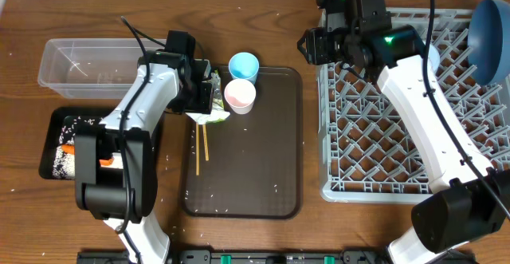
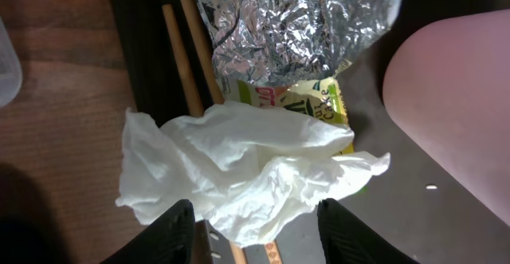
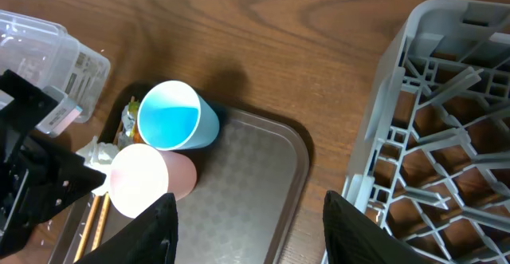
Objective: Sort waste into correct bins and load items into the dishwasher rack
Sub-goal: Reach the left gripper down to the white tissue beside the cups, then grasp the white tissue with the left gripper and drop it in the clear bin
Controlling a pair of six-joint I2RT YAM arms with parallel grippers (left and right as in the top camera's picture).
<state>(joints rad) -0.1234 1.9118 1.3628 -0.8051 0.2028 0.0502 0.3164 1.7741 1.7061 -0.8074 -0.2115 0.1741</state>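
The left pincer (image 2: 255, 218) is spread wide, its dark fingertips (image 2: 177, 226) on either side of the near edge of the crumpled white napkin (image 2: 239, 168); whether they press on it cannot be told. Just beyond, partly under the napkin, lies the yellow-green wrapper (image 2: 307, 104), foil side up, with the chopsticks (image 2: 190, 65) to its left and the pink cup (image 2: 454, 96) to its right, all on the brown serving tray (image 1: 255, 160). The right pincer (image 3: 247, 228) hangs wide and empty above the desk (image 3: 319, 49), between the tray and the grey rack (image 3: 430, 120). The light blue cup (image 3: 171, 119) is just beside the pink one. A dark blue bowl (image 1: 489, 29) sits at the rack's far corner.
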